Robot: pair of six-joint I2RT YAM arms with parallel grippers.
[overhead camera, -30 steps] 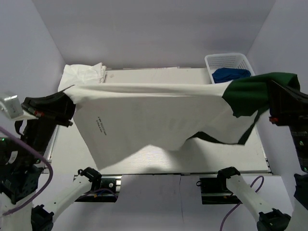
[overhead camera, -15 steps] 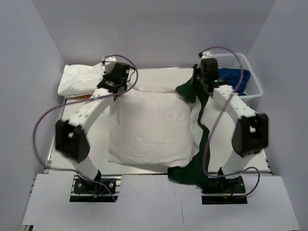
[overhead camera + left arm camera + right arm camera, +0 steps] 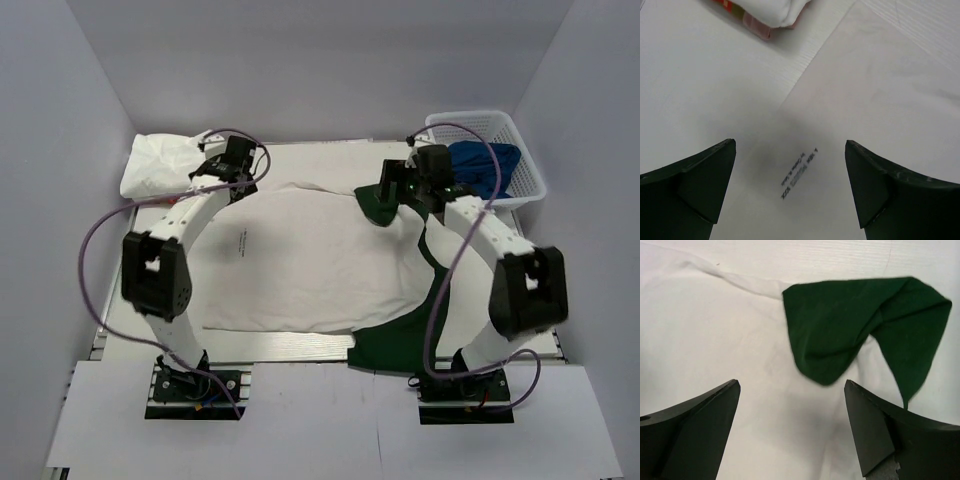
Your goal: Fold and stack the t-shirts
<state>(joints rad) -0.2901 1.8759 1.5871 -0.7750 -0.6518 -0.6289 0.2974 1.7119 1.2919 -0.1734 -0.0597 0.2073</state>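
A white t-shirt (image 3: pixel 320 260) lies spread on the table, with dark green parts at its right sleeve (image 3: pixel 375 205) and along its near right edge (image 3: pixel 400 340). My left gripper (image 3: pixel 240 172) hovers open over the shirt's far left corner; the left wrist view shows its gripper (image 3: pixel 790 144) empty above a small black print (image 3: pixel 800 172). My right gripper (image 3: pixel 395 185) is open over the far right corner; in the right wrist view the gripper (image 3: pixel 791 383) holds nothing, and the green sleeve (image 3: pixel 860 330) lies just beyond it. Another white t-shirt bundle (image 3: pixel 165 165) sits at the back left.
A white plastic basket (image 3: pixel 520 150) holding blue cloth (image 3: pixel 480 160) stands at the back right corner. The white bundle (image 3: pixel 765 12) shows a pink-red edge in the left wrist view, with bare table (image 3: pixel 690 75) beside it. Grey walls enclose the table.
Both grippers carried the stretched shirt to the far side of the table, then opened and let go. The shirt dropped from the air and now lies flat.
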